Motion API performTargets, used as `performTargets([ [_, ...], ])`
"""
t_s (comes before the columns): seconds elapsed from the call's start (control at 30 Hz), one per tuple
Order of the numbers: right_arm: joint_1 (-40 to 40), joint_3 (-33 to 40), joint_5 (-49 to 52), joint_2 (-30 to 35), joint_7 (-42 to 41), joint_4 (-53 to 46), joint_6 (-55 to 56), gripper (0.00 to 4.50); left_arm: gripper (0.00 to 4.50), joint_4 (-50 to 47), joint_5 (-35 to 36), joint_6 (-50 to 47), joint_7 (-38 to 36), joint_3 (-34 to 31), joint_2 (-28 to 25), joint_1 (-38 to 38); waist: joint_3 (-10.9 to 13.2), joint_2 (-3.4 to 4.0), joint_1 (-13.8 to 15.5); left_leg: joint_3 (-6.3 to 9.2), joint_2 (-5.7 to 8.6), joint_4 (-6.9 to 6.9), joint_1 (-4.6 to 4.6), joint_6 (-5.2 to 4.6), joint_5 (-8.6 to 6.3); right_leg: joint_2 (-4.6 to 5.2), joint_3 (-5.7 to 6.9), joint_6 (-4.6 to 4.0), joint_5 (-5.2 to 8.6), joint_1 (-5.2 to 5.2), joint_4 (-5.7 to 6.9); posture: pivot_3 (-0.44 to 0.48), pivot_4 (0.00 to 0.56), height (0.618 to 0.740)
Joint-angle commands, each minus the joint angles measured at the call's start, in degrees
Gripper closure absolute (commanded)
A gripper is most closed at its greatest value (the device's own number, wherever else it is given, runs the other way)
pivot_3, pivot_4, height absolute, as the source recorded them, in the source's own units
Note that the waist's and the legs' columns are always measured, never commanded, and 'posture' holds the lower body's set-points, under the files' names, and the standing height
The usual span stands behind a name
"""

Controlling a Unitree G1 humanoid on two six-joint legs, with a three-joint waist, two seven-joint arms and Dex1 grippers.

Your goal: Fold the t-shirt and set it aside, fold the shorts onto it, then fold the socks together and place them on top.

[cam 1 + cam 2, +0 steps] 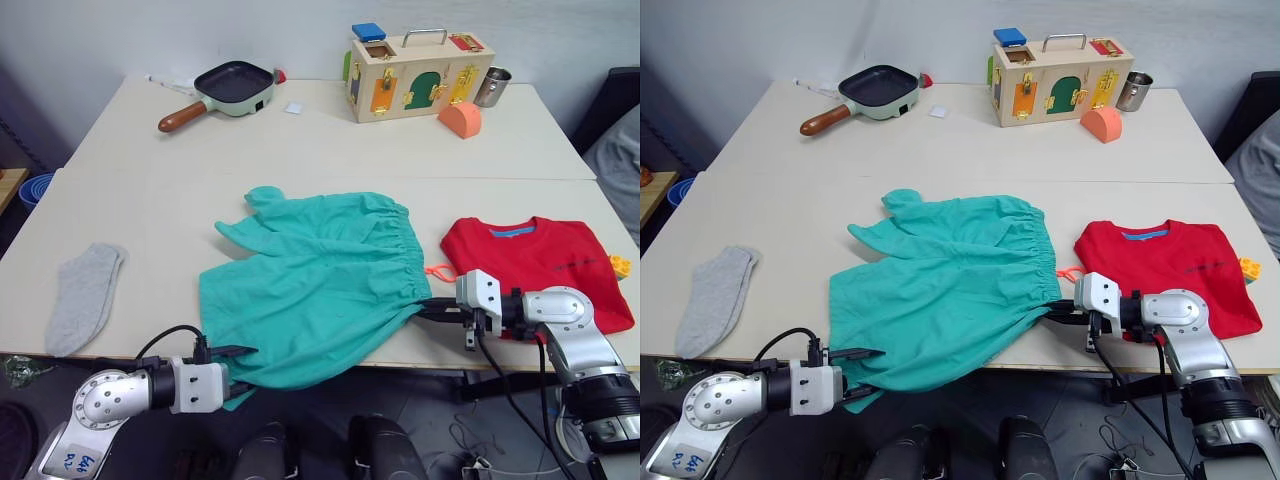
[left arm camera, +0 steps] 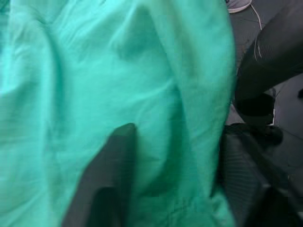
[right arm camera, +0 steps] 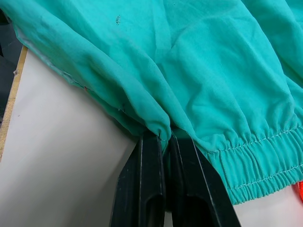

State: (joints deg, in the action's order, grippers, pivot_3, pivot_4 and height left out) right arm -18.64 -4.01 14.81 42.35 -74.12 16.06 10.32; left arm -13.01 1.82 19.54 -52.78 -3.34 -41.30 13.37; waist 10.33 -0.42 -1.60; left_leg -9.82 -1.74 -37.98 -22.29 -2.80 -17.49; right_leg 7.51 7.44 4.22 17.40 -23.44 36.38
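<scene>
The table [image 1: 120,200] carries everything, and the largest thing on it is the shorts [image 1: 320,285], spread crinkled near the front edge with their lower part hanging over it, probably so that both arms can reach the hem and waistband from below. Just to their right lies the t-shirt [image 1: 535,265], already folded into a neat red block and set aside, the orange drawstring [image 1: 438,270] of the shorts curling in the narrow gap between the two garments. The pair of socks [image 1: 85,295] lies flat, well apart, at the left front of the table, waiting its turn. At the far edge stand a wooden latch box [image 1: 415,75], a green pan [image 1: 225,88], a metal cup [image 1: 492,87] and an orange block [image 1: 459,119], none of them part of the job; the pan looks bare inside, and what the cup holds cannot be seen. The right pincer [image 3: 165,142] is pressed together on the shorts at the end of the elastic waistband, at the table's edge. The left pincer [image 2: 170,175] has its fingers spread with the hanging hem of the shorts between them, not yet closed on it. I judge the shorts fold to be just starting, both corners being taken up for lifting.
</scene>
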Motion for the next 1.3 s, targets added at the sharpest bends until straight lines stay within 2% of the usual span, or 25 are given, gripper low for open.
performTargets([
  [0.03,-0.30,1.90,1.02,0.08,-0.15,0.44,0.82,4.50,3.02,-2.44,7.79,-3.27,-1.78,-2.08,-1.22,-0.87,0.00,0.00,0.00,0.00,0.00,0.00,0.00,0.00,0.00,0.00,0.00,0.00,0.00,0.00,0.00,0.000,0.150,0.740],
  [0.1,-0.24,1.91,1.01,0.04,-0.26,0.80,1.11,4.50,3.63,-2.79,12.25,-5.17,-4.23,-3.05,-2.60,-1.12,0.00,0.00,0.01,0.00,0.00,0.00,0.00,0.00,0.01,0.00,0.00,0.00,0.00,0.01,0.00,0.000,0.150,0.740],
  [0.2,-0.01,1.96,1.32,0.03,-0.75,1.36,1.64,4.50,4.48,-4.80,24.11,-12.78,-9.00,-6.38,-5.48,-0.96,0.00,-0.01,-0.03,0.00,0.00,0.00,0.00,0.01,0.01,0.00,0.00,0.00,0.00,0.01,0.01,0.000,0.150,0.740],
  [0.3,0.71,3.03,3.94,-0.18,-2.61,1.38,2.17,4.50,4.48,-2.41,30.97,-21.16,-8.93,-11.77,-8.54,-5.36,0.01,0.02,0.10,0.02,0.00,-0.01,0.00,0.01,0.04,0.00,0.01,0.00,0.00,0.04,0.02,0.000,0.150,0.740],
  [0.43,1.79,4.79,5.85,0.30,-4.16,1.24,3.23,4.50,4.48,0.54,33.11,-26.89,-9.40,-15.10,-11.55,-11.40,0.02,0.03,0.06,0.06,0.03,-0.01,0.00,-0.02,0.09,0.00,0.09,0.01,0.00,0.10,0.01,0.000,0.150,0.740],
  [0.63,5.03,4.91,8.67,2.82,-9.71,-3.00,0.01,4.50,4.48,-0.21,31.03,-30.08,-19.89,-14.48,-19.10,-7.24,0.06,0.08,-0.29,-0.07,0.00,0.05,0.00,0.03,0.06,-0.11,0.03,0.02,0.00,0.02,-0.03,0.000,0.150,0.740],
  [0.73,6.93,4.20,10.77,4.42,-11.01,-7.20,-6.41,4.50,4.48,-0.67,31.32,-31.31,-20.39,-12.77,-18.61,-8.43,0.08,0.11,-0.02,-0.06,0.00,0.04,-0.02,0.02,0.06,-0.10,0.03,0.02,0.01,0.02,-0.08,0.000,0.150,0.740],
  [0.9,6.48,4.69,9.82,3.33,-8.06,-10.06,-8.33,4.50,4.48,-2.66,32.59,-33.54,-19.33,-11.83,-16.59,-10.69,0.08,0.11,0.11,0.00,0.02,0.04,-0.02,0.34,-0.10,-0.02,0.00,0.05,-0.02,0.04,-0.13,0.000,0.150,0.740],
  [1.0,6.24,4.34,9.39,2.83,-7.40,-10.52,-8.44,4.50,3.88,-3.54,30.27,-33.83,-18.22,-11.27,-16.40,-9.41,0.08,0.12,0.04,0.00,0.02,0.07,-0.02,0.41,-0.15,-0.03,0.00,0.05,-0.02,0.00,-0.12,0.000,0.150,0.740],
  [1.07,6.11,4.25,9.20,2.33,-6.84,-10.61,-8.33,4.50,3.28,-3.81,28.60,-30.99,-17.94,-10.94,-15.02,-8.97,0.09,0.13,-0.06,-0.02,0.01,0.08,-0.02,0.38,-0.13,-0.05,0.00,0.04,-0.01,-0.01,-0.12,0.000,0.150,0.740],
  [1.2,5.44,3.89,8.74,0.92,-5.79,-10.36,-8.11,4.50,2.13,-6.83,23.29,-20.10,-20.67,-7.86,-11.76,-4.07,0.09,0.13,-0.14,-0.05,0.00,0.10,-0.02,0.14,-0.01,-0.08,-0.01,0.04,-0.01,-0.01,-0.18,0.000,0.150,0.740],
  [1.3,5.31,4.04,8.48,0.59,-5.43,-10.31,-8.03,4.50,2.13,-7.85,19.83,-16.48,-20.11,-5.86,-10.49,0.32,0.09,0.12,-0.03,-0.05,0.00,0.10,-0.02,0.41,-0.18,-0.07,-0.02,0.04,-0.01,-0.01,-0.20,0.000,0.150,0.740],
])
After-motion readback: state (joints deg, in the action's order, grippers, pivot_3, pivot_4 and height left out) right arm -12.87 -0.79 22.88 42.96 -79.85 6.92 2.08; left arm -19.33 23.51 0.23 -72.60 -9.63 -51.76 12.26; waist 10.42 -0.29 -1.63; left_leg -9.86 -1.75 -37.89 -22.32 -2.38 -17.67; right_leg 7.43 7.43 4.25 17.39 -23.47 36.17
